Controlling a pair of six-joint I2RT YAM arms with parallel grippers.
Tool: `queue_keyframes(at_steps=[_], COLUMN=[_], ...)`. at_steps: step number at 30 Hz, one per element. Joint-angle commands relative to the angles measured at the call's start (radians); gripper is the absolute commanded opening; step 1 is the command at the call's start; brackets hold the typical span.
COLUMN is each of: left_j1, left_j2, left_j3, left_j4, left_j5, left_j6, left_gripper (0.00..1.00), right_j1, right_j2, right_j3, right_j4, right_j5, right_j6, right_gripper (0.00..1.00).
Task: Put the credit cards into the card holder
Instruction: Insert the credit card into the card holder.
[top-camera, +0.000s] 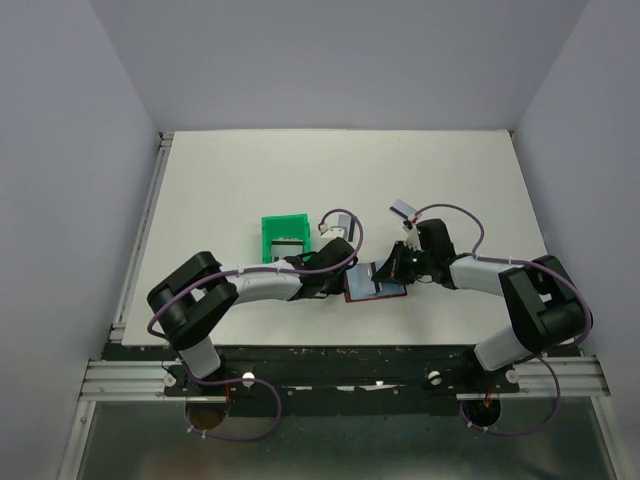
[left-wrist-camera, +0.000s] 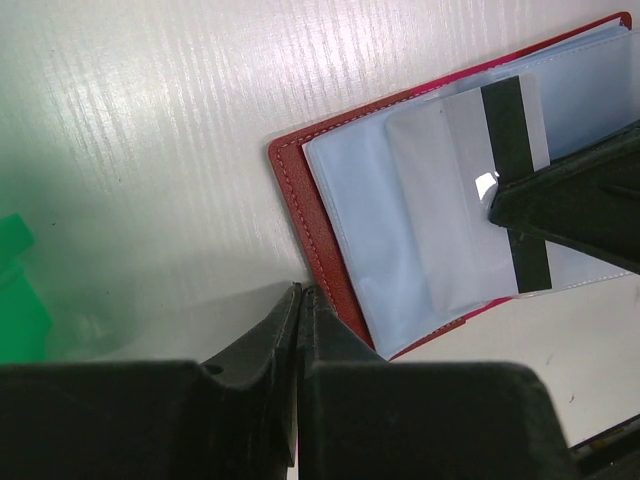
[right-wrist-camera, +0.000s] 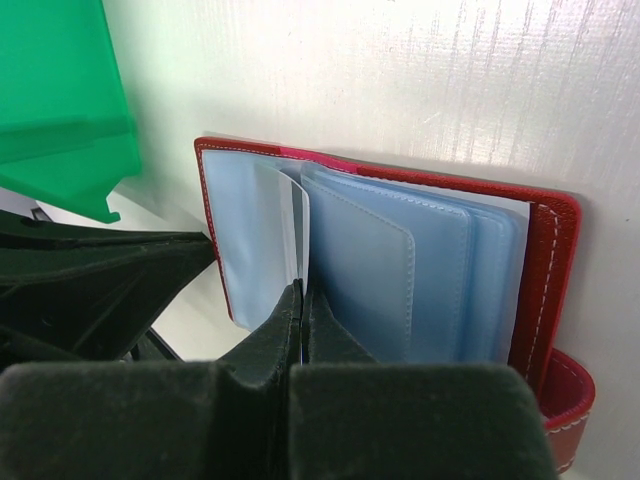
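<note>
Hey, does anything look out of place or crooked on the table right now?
Nothing spilled or damaged. The card holder lies open, and one credit card sits only partly inside a clear sleeve, pinched by the right gripper, as expected mid-insertion.

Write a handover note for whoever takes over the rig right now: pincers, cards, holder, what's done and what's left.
Left pincer: closed at the red edge of the card holder, apparently only touching it; the holder lies open on the table.
Right pincer: shut on a credit card, which looks partly inside a clear sleeve of the holder.
Green tray: beyond the left arm, with what look like more cards in it.
Done: holder open, one card partly in.
Left: seat this card fully, let go, then load the rest.
</note>
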Motion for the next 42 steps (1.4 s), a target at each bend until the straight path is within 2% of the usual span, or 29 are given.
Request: queue_keyframes(at_steps=[1, 16, 18, 23, 27, 35, 42], left_j1=[-0.003, -0.003, -0.002, -0.002, -0.003, -0.003, -0.003], left_j2=[0.042, 0.052, 0.052, 0.051, 0.048, 0.046, 0.052], left_j3=[0.001, 0.001, 0.001, 0.001, -0.002, -0.01, -0.004], left_j4=[-0.023, -0.015, -0.015, -0.013, -0.015, -0.012, -0.012], left_j5=[0.011, 0.025, 0.025, 0.028, 0.025, 0.028, 0.028], left_j6=[0.014, 0.017, 0.017, 0.017, 0.016, 0.016, 0.02], left_gripper=[0.12, 0.11, 0.11, 0.11, 0.11, 0.11, 0.11], right_j1=[0.014, 0.016, 0.016, 0.014, 0.016, 0.016, 0.016], right_j2=[0.035, 0.095, 0.089, 0.046, -0.015, -0.097, -0.155], right_j3=[-0.031, -0.025, -0.025, -0.022, -0.008, 0.059, 0.087], right_j4=[-0.079, -0.006, -0.009, -0.03, -0.091, -0.28, -0.366], right_j5=[0.026, -0.055, -0.055, -0.043, -0.014, 0.1, 0.172], right_j6=[-0.03, -0.004, -0.006, -0.012, -0.027, -0.095, -0.13], right_gripper=[0.03, 0.05, 0.1, 0.32, 0.42, 0.47, 0.48])
